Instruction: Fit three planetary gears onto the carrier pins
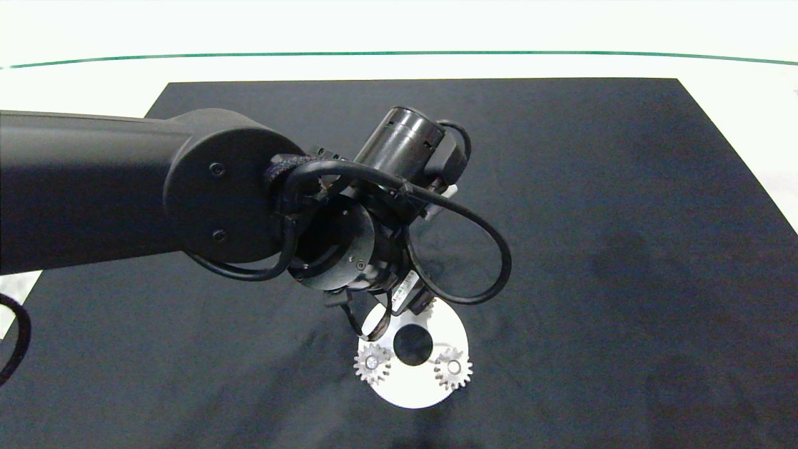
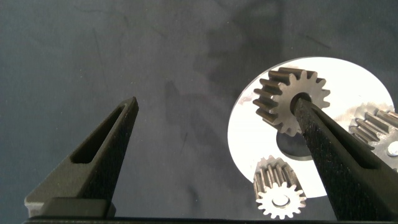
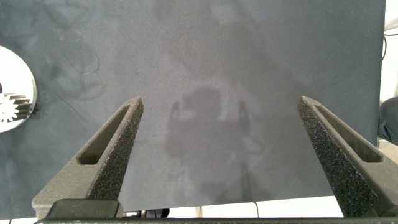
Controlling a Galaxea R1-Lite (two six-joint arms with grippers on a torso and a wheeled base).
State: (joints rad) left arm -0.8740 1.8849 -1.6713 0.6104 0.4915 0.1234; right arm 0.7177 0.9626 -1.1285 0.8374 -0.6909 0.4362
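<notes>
Two planetary gears are seated on the white disc (image 1: 413,393): one gear (image 1: 372,363) at the disc's eight o'clock, another gear (image 1: 453,368) at four o'clock, each flat with its bore axis pointing straight up off the counter (image 1: 623,249). The third gear (image 2: 292,99) sits at twelve o'clock, and the left end effector (image 2: 217,124) hangs right over it, fingers spread wide, gripping nothing; one finger (image 2: 336,155) crosses the gear's centre hole in the wrist view, so whether it touches I cannot tell. That gear looks tilted, not flat like the other two, and whether it is fully down on its pin is hidden. My read: this is the last placement, at release. Next calls for a straight lift clear without nudging the gear. The right end effector (image 3: 217,155) waits wide open and empty above the dark mat (image 3: 217,62), off toward three o'clock.
</notes>
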